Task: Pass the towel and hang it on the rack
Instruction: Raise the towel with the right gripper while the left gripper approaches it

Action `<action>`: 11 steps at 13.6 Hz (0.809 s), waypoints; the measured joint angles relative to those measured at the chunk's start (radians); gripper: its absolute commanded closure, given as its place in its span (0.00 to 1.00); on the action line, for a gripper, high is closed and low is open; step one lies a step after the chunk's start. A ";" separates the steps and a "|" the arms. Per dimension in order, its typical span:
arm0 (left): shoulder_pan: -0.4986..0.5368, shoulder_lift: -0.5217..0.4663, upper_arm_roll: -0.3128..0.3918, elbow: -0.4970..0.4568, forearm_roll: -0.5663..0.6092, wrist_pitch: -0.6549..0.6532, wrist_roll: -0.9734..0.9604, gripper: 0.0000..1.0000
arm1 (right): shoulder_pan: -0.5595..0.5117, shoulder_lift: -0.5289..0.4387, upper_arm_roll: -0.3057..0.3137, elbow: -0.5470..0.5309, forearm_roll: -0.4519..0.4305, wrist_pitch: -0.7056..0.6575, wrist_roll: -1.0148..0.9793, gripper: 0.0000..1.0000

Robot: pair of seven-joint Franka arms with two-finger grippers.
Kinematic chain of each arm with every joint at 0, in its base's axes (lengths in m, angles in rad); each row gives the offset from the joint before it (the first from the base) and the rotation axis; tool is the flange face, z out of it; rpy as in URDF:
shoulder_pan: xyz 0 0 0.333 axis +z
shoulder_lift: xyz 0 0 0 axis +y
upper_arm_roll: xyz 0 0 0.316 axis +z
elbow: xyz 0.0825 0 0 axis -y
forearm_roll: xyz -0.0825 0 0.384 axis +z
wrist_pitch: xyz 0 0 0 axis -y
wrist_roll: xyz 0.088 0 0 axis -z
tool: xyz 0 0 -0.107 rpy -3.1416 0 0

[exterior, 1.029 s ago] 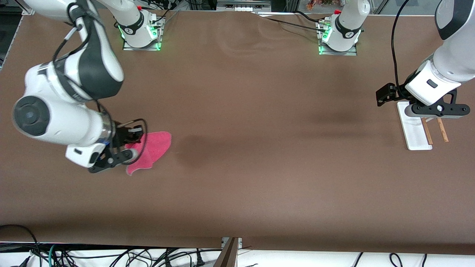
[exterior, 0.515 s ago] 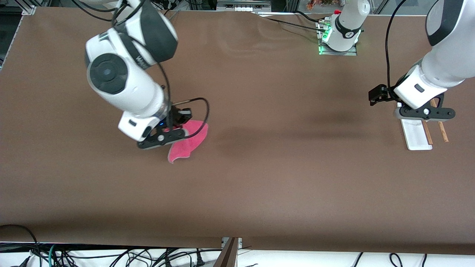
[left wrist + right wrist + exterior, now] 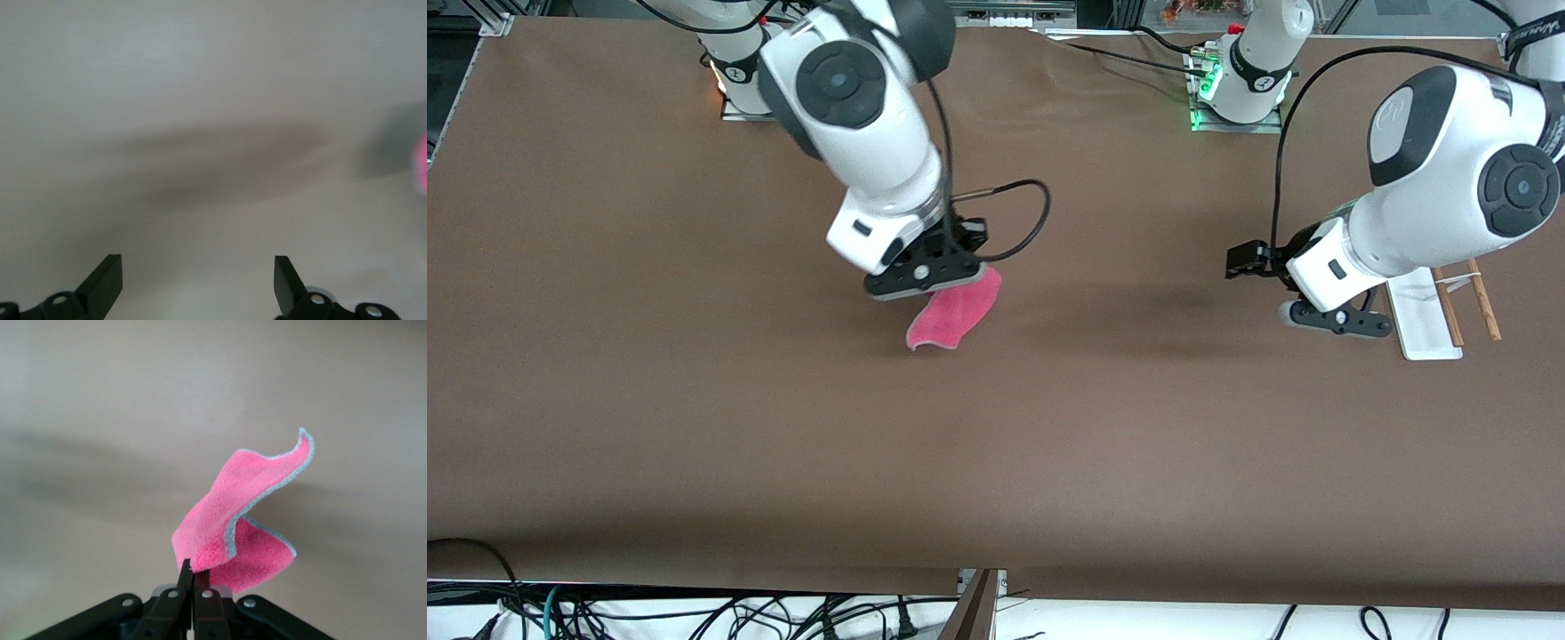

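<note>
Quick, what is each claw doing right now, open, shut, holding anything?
Right claw: shut on the pink towel, carrying it above the table's middle.
Left claw: open and empty, above the table beside the rack.

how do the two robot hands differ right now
The right hand is shut on the towel, pinching one corner so the cloth hangs in the air; the left hand is open and holds nothing. The right hand is over the middle of the table; the left hand is over the table beside the rack, toward the left arm's end. Both are black two-finger hands on white arms.
</note>
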 measured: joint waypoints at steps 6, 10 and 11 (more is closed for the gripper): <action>0.009 0.036 0.007 0.000 -0.329 0.042 0.383 0.00 | 0.087 0.000 -0.001 0.000 0.000 0.055 0.063 1.00; 0.039 0.083 0.009 -0.002 -0.456 0.042 0.793 0.00 | 0.126 0.000 -0.001 0.000 0.000 0.082 0.107 1.00; 0.051 0.099 0.010 -0.006 -0.506 0.042 0.909 0.00 | 0.129 0.000 -0.001 0.000 0.000 0.087 0.111 1.00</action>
